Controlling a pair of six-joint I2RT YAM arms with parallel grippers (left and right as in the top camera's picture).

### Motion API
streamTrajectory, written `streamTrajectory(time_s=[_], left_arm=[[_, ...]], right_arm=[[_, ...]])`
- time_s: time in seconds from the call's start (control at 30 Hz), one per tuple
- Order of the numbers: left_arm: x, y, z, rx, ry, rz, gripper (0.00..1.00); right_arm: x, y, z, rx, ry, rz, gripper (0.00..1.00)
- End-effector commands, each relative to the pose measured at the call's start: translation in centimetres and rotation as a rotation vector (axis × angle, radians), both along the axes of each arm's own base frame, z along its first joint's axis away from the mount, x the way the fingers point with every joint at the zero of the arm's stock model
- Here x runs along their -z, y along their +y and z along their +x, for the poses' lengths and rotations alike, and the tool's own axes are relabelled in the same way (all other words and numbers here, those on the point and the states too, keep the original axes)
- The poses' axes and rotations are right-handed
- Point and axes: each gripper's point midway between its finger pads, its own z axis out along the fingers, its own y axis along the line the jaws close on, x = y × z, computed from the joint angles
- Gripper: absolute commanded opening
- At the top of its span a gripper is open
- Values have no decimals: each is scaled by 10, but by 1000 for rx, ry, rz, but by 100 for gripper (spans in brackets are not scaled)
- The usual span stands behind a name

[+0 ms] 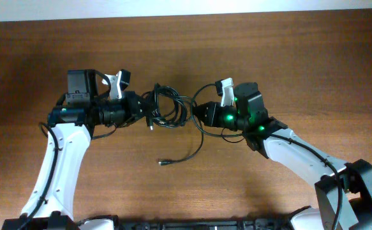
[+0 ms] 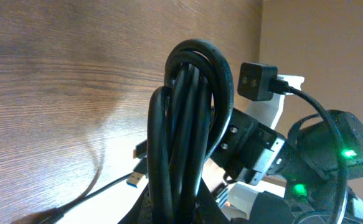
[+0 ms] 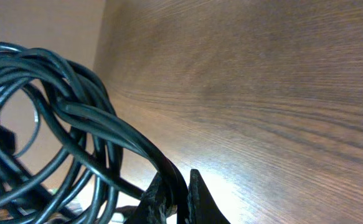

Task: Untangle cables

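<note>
The cables are sitting as one tangled black coil near the middle of the table, held between the two claws. The left claw is gripping the coil from its nine o'clock side, pressed together on several strands bunched upright, as the left wrist view is showing. The right claw is meeting the coil at three o'clock, its fingers pressing together on what is appearing to be a single strand. That view is too close and dark to be certain how many strands are passing between them. One loose strand is trailing from the coil toward six o'clock and ending in a small plug lying on the wood.

Handling, as judged: the cords are looking light, soft and springy, holding their loops, with a smooth jacket that is likely slipping through a loose pinch. Pulling hard is risking a tighter knot. The better hold is probably on one strand at the outer edge of a loop, or just behind the plug, while the other claw is anchoring the bunch
</note>
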Motion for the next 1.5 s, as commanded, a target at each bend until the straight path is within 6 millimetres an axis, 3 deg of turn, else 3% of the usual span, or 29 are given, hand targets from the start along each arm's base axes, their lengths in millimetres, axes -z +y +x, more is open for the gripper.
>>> streamTrajectory(time_s=[0.0, 0.1, 0.2, 0.33, 0.43, 0.5, 0.6, 0.77, 0.83, 1.0, 1.07, 1.17, 1.23, 1.33, 1.47], left_arm=[[-22, -5, 0, 43, -72, -75, 0], [-26, -4, 7, 54, -136, -64, 0], [-15, 7, 16, 39, -196, 52, 0], [-12, 10, 18, 26, -195, 76, 0], [-10, 10, 15, 26, -177, 76, 0], [-8, 9, 11, 26, -153, 74, 0], [-2, 9, 2, 19, -83, 65, 0], [-9, -1, -10, 54, -33, -22, 0], [-14, -4, -12, 51, -8, -64, 0], [-14, -4, -12, 14, 46, -86, 0], [-14, -4, -12, -1, 70, -95, 0], [-14, -4, -12, -19, 99, -106, 0], [-14, -4, -12, -22, 104, -107, 0], [-13, -4, -11, -26, 102, -100, 0], [3, 10, -4, -47, 45, 33, 0]], right_arm=[[29, -36, 18, 161, 9, -148, 4], [29, -37, 15, 119, -5, -153, 5], [23, -29, 4, -5, -32, -110, 21], [-1, -8, -28, -290, -109, 43, 57], [-14, -8, -39, -385, -147, 119, 84], [-17, -13, -34, -377, -179, 120, 91], [-30, -11, -24, -417, -368, 95, 99], [-43, -5, -16, -430, -504, 79, 98], [-35, 4, -24, -468, -518, 45, 85], [-24, 28, -45, -542, -511, 11, 74], [-21, 33, -48, -544, -511, -8, 60], [-7, 28, -35, -471, -492, -110, 20], [6, 19, -28, -420, -455, -185, 8], [10, 18, -32, -427, -429, -186, 4], [-8, 27, -51, -506, -417, -69, 4]])
